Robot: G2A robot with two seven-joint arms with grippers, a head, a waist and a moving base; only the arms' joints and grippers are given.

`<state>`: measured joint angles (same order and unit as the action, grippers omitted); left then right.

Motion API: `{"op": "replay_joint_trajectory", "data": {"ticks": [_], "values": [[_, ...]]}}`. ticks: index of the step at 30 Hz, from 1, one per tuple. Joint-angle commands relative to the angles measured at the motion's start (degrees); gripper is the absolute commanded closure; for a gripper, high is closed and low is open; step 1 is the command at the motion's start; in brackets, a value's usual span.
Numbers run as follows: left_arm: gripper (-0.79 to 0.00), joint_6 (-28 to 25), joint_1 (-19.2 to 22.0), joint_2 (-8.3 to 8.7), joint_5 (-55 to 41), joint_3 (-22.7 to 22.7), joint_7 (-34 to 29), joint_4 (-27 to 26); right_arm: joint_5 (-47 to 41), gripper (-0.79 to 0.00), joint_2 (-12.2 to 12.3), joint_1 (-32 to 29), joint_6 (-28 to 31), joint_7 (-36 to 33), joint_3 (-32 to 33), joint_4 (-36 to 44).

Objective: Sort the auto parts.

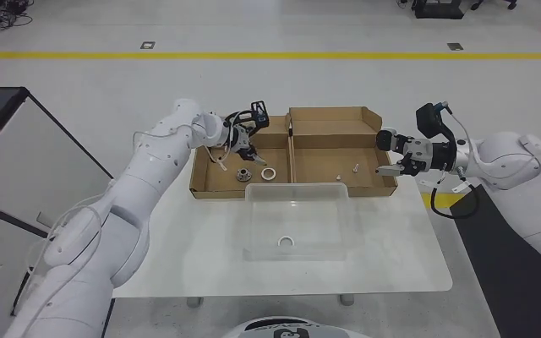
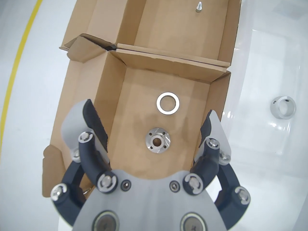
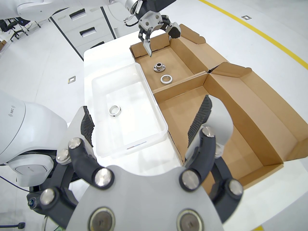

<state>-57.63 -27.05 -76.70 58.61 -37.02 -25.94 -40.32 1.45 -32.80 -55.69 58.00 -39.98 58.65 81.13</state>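
My left gripper hangs spread wide over the flanged hub and flat ring in the cardboard box at centre-left of the top view. My right gripper, likewise released, hovers at right. The collar in the clear tray is a faint arc from above and a full ring in the right wrist view.

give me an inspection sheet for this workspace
surface: white table holding two boxes and a bin
job's things: flange and ring in left box; bolts in right box; collar in bin
clutter: nothing seen
grippers: left gripper open over left box; right gripper open at right box's outer end
cables: left cable and right cable loop at the wrists
surroundings: yellow floor line, cabinet
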Motion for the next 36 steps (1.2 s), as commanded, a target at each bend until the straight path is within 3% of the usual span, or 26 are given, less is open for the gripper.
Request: {"op": "replay_joint_trajectory", "data": {"ticks": [1, 11, 16, 21, 26, 36], "values": [[-0.785, 0.63, -1.69, 0.77, -2.37, -0.88, -4.19, -5.06, 0.0, -0.785, 0.0, 0.0, 0.0, 0.0, 0.0, 0.0], [-0.785, 10.6, -12.11, 6.51, -16.96, -8.28, -31.32, -33.71, 0.0, -0.785, 0.0, 0.0, 0.0, 0.0, 0.0, 0.0], [-0.785, 17.24, -15.45, 8.59, -21.05, -8.11, -37.96, -42.92, 0.0, -0.785, 0.0, 0.0, 0.0, 0.0, 0.0, 0.0], [-0.785, 21.64, -15.16, 9.8, -25.34, -6.31, -42.36, -46.84, 0.0, -0.785, 0.0, 0.0, 0.0, 0.0, 0.0, 0.0], [-0.785, 27.18, -13.56, 10.08, -31.8, -3.57, -47.9, -47.6, 0.0, -0.785, 0.0, 0.0, 0.0, 0.0, 0.0, 0.0], [-0.785, 27.89, -13.76, 10.02, -30.36, -1.93, -47.74, -49.0, 0.0, -0.785, 0.0, 0.0, 0.0, 0.0, 0.0, 0.0]]}}
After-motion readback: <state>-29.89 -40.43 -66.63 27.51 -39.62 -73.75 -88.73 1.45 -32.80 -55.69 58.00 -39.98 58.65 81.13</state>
